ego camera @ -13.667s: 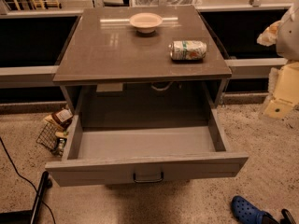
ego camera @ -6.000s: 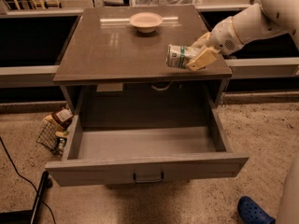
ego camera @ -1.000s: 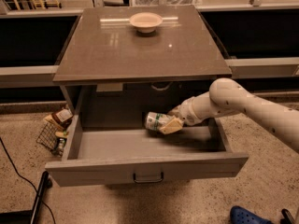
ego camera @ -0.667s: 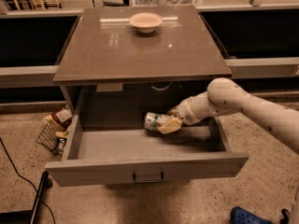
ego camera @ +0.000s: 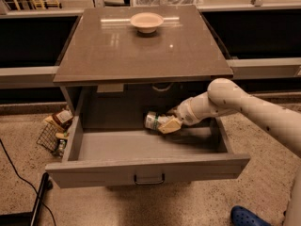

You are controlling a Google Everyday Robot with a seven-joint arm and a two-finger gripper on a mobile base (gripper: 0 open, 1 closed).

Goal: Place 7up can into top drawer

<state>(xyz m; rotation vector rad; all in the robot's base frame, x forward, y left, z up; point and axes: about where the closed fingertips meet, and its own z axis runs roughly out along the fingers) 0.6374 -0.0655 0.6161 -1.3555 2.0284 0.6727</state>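
The top drawer [ego camera: 141,147] is pulled wide open, its grey front panel and small bar handle [ego camera: 149,178] facing me. My gripper [ego camera: 168,124] reaches in from the right on a white arm and is opening to let go of the 7up can [ego camera: 153,121]. The can lies on its side, resting on the drawer floor near the back, right of centre. Its whitish body with green markings and silver end point to the left.
A beige bowl [ego camera: 146,21] sits at the back of the brown cabinet top [ego camera: 141,51]. A wire basket with packets [ego camera: 55,132] stands on the floor to the left. A black cable [ego camera: 21,182] runs at bottom left. A blue shoe [ego camera: 247,217] is at bottom right.
Since the earliest frames the can has left the cabinet top and come down into the drawer in my gripper. Over the last second it has barely moved.
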